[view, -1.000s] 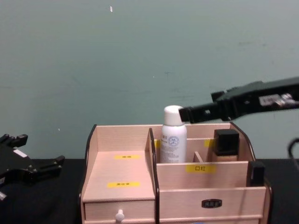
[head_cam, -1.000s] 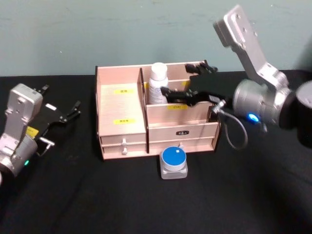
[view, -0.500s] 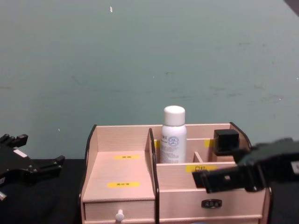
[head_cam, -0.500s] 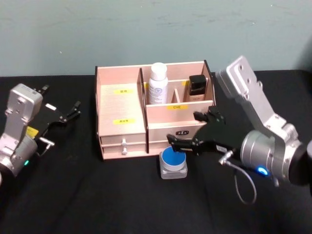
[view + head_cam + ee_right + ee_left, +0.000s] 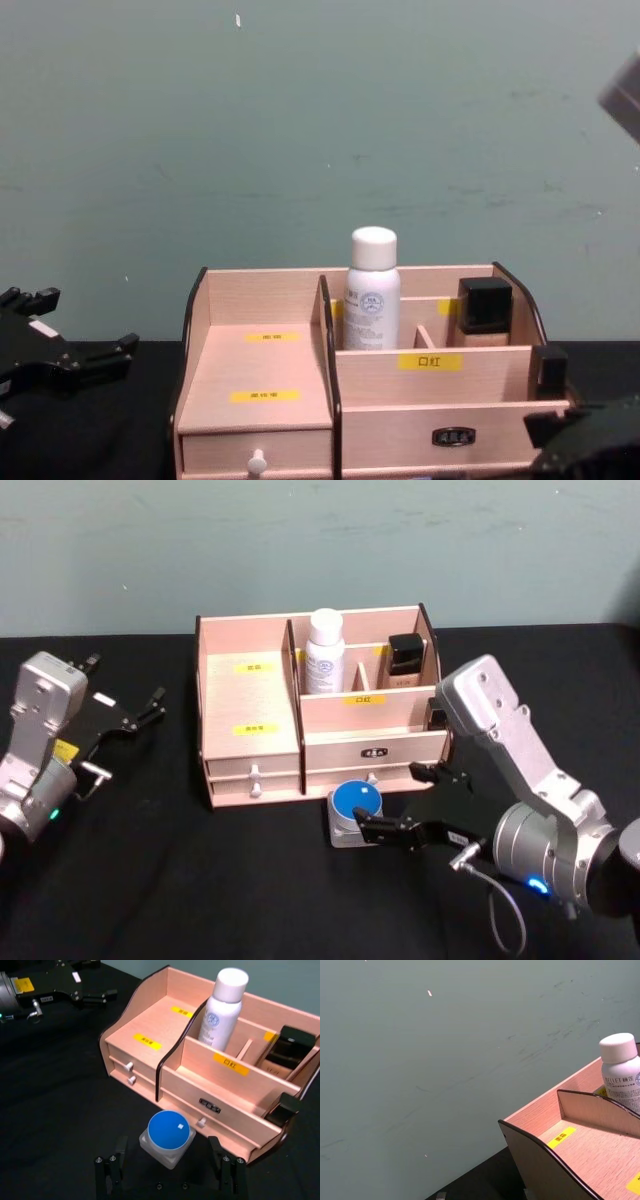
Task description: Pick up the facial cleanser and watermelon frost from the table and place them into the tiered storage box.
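Landmark: wide pale-wood tiered storage box (image 5: 255, 750) w/ yellow labels, on black-cloth table (image 5: 180, 880). All places given rel. to it.
Item 1: white cylindrical bottle (image 5: 324, 655) w/ white cap, upright in box's rear tier, in the cell just beside the tall divider. Judged to be the cleanser: placed.
Item 2: small grey square jar (image 5: 354, 810) w/ round blue lid, on table just in front of box's lower drawer, near its white knob (image 5: 371, 777). Judged to be the watermelon frost: not yet picked.
Right gripper (image 5: 388, 800): low, in front of box, fingers spread wide, released. Jar sits partly between them w/ a gap each side; no contact seen.
Left gripper (image 5: 128, 680): parked well left of box, fingers apart, holding nothing.
Progress: approx. half done. Left to do: clamp jar, lift, set in box.
Other contents: dark-capped bottle (image 5: 405, 660) in rear tier, right cell.
Edges: jar's back is close to drawer front & knob, so the finger nearer the box has little room. Lift must clear front wall & stepped tiers.
Open room: box's broad left steps are bare; table on robot's side of jar is open for approach.
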